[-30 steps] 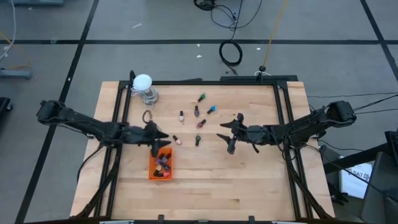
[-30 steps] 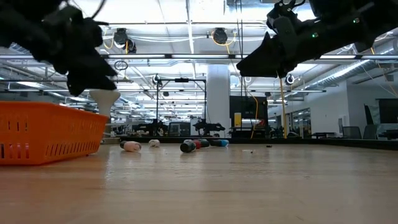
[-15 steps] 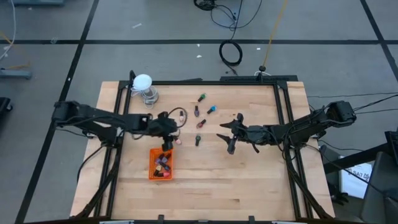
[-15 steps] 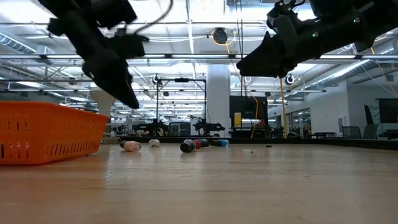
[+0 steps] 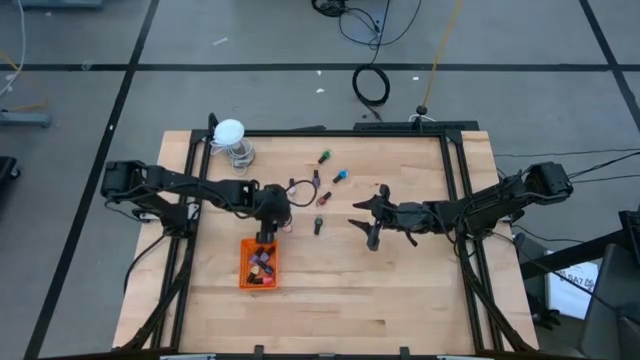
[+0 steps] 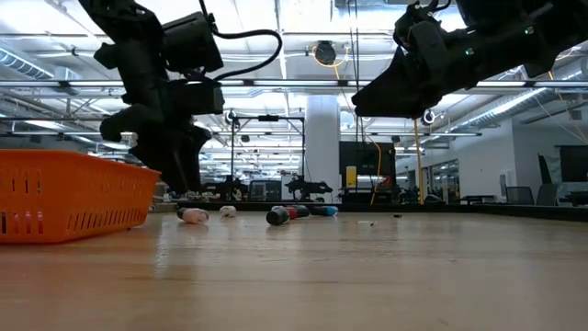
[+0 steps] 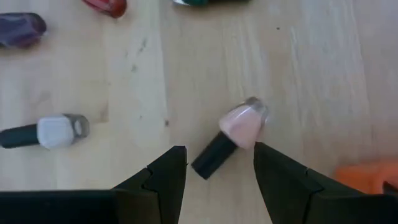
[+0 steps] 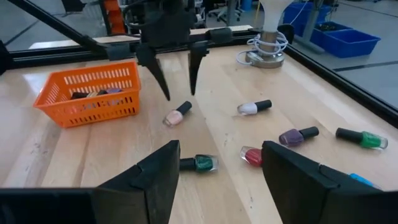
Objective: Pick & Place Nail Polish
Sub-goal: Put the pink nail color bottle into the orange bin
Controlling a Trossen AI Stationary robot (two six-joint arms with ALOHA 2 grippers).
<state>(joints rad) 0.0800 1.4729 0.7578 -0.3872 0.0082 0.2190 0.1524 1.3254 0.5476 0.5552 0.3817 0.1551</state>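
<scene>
With jaws apart, the left gripper (image 7: 216, 177) hangs over a pink bottle (image 7: 231, 135) lying on the table (image 5: 400, 290).
At 7 o'clock of it sits the orange tray (image 5: 258, 266); at 3 o'clock the right gripper (image 5: 368, 222) waits, jaws spread, empty.

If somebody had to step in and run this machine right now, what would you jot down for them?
Left gripper: open, hanging just above the pink bottle, which lies on its side beside the orange tray. Nothing held.
Right gripper: open, empty, waiting above the table's middle-right.
Done: several bottles already lie in the tray.
Left: the pink bottle, plus the white bottle, purple bottle, red bottle, dark green bottle and bright green bottle, all loose on the table. A blue one lies farther out.
Likely next step: lower the left gripper and close on the pink bottle.
</scene>
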